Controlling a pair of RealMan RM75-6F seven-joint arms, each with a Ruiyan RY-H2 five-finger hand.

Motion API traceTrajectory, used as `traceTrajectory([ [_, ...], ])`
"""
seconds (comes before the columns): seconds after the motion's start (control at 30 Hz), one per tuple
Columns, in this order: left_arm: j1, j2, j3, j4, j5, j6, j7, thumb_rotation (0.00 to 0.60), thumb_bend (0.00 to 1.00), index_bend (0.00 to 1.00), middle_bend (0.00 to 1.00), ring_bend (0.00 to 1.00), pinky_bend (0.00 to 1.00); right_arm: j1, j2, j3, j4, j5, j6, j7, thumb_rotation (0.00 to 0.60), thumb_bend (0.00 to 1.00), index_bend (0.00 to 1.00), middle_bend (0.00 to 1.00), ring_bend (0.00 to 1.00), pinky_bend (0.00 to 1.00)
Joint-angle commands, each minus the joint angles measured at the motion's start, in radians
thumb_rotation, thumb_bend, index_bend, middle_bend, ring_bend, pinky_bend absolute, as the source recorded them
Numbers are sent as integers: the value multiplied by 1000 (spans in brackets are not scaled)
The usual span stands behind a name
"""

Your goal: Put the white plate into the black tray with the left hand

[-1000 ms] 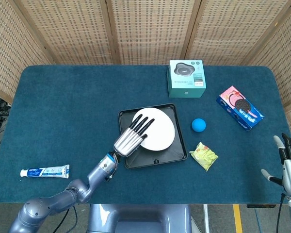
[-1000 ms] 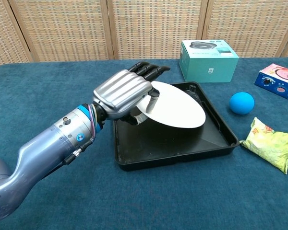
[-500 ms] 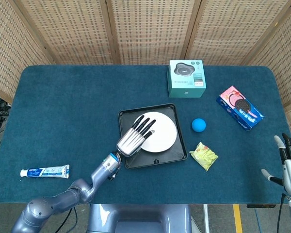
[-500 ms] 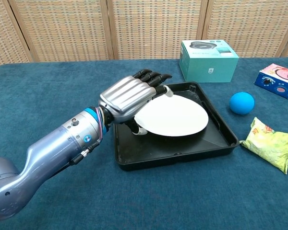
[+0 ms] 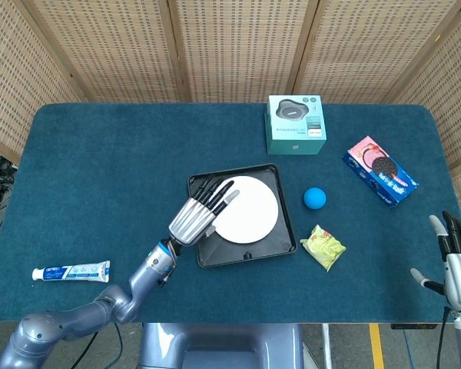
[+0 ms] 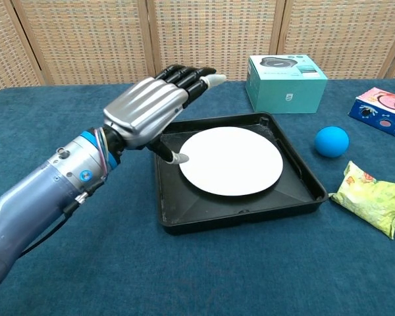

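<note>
The white plate (image 5: pixel 247 209) (image 6: pixel 231 161) lies flat inside the black tray (image 5: pixel 203 254) (image 6: pixel 204 217) near the middle of the table. My left hand (image 5: pixel 197 215) (image 6: pixel 148 108) hovers over the tray's left side, fingers stretched out and apart, holding nothing; its thumb tip hangs close to the plate's left rim without gripping it. My right hand (image 5: pixel 457 254) shows only in the head view, at the table's near right edge, fingers spread and empty.
A teal box (image 5: pixel 295 124) (image 6: pixel 287 83) stands behind the tray. A blue ball (image 5: pixel 315 198) (image 6: pixel 332 141) and a yellow snack bag (image 5: pixel 323 247) (image 6: pixel 373 196) lie to its right, a cookie pack (image 5: pixel 379 170) further right. A toothpaste tube (image 5: pixel 71 271) lies at the front left.
The left hand let the tilted plate down flat into the tray, released it, and lifted back to the left.
</note>
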Motion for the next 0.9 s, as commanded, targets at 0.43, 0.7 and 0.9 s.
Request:
traceTrajectory([
  [0.43,365,505,134,-697,-139,171,277,600,0,0,0,0,0,-5,-7,-37,-59,-66,21,-108,600,164,56,0,0,0],
  [0.7,512,640,214,-826,-165,251,284,600,0,0,0,0,0,-2,-14,-48,-73,-70,6,-159,600,165,46,0,0,0],
  [0.9,590,668,242,-808,-151,297,211,600,0,0,0,0,0,1,-17,-51,-78,-72,-2,-169,600,165,46,0,0,0],
])
